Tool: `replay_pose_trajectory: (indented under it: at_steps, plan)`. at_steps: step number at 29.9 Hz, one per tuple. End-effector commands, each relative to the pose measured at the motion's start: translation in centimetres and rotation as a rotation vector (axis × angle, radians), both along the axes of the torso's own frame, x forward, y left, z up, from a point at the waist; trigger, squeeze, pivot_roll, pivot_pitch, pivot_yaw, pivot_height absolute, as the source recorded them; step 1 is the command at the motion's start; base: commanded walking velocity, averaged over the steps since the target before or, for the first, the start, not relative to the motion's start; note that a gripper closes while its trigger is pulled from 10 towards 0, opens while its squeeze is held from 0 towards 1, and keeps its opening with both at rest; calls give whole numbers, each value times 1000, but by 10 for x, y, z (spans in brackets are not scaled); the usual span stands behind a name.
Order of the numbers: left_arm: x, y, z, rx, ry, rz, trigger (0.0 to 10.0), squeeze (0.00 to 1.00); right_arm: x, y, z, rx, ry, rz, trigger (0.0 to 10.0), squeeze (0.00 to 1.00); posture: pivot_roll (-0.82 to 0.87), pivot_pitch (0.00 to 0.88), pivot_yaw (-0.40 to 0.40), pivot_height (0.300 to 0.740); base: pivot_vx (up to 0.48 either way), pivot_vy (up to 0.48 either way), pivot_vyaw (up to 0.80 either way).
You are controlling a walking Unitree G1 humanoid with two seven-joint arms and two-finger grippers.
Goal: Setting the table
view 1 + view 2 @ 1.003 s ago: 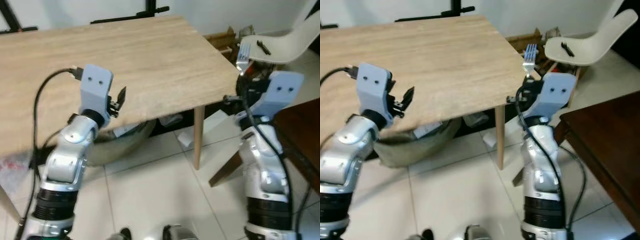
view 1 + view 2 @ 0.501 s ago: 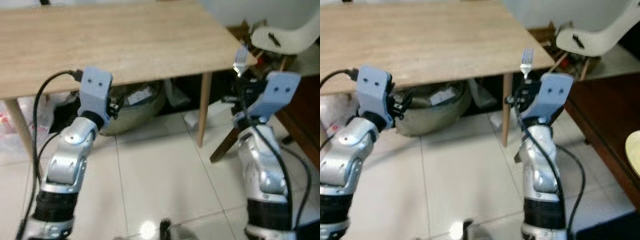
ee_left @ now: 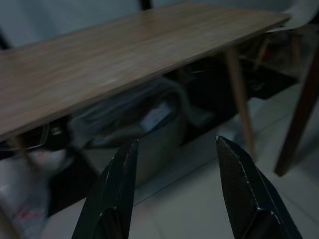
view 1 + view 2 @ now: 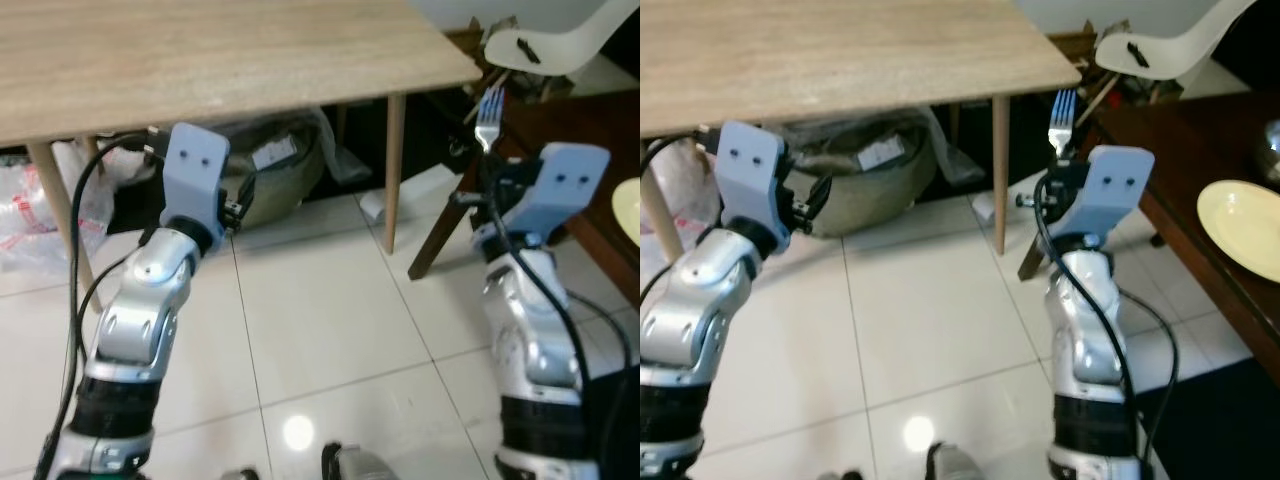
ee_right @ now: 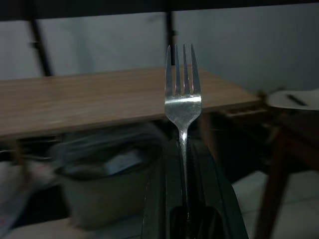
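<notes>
Fork (image 5: 183,102): clamped by its handle between the right gripper (image 4: 1068,172) fingers, tines upright, carried off the wooden table (image 4: 840,50) corner (likely for safe transport). Left gripper (image 3: 177,194): fingers apart, empty, below the table's near edge.

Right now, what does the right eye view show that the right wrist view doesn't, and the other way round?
The right eye view takes in a yellow plate on a dark table, the left gripper and both silver arms. The right wrist view gives a close look along the right gripper, its jaws shut on the handle. Both show the fork held upright, tines up, the wooden table, the bag beneath it and the white chair.
</notes>
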State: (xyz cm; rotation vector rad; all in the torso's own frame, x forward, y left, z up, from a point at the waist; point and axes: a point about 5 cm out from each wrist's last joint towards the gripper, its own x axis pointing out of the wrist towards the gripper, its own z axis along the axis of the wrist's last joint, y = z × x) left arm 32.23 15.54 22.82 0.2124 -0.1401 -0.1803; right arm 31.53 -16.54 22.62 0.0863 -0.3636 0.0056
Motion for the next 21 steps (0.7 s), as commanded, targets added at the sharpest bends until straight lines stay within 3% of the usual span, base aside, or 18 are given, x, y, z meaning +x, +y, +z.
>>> replay_pose_trajectory:
  at_steps: [1,3,12,17,21]
  plan:
    - [0,2,-4,2,20,5,10000,4,-3,-5,0,1,0,-18,10000,0,-117,79,48,740,-401,0,0]
    - [1,1,-4,0,20,4,10000,8,-3,-5,0,2,-1,-19,10000,0,-118,81,45,740,-386,0,0]
    - [3,0,-7,-59,67,6,10000,0,-3,-8,-1,-2,6,-26,10000,0,-120,78,39,740,0,0,0]
    - [6,5,-8,-36,64,38,10000,129,-2,-8,0,-3,4,-24,10000,0,-119,76,38,740,0,0,0]
    - [6,4,-8,-36,64,40,10000,129,-3,-8,0,-3,4,-23,10000,0,-122,73,38,740,0,0,0]
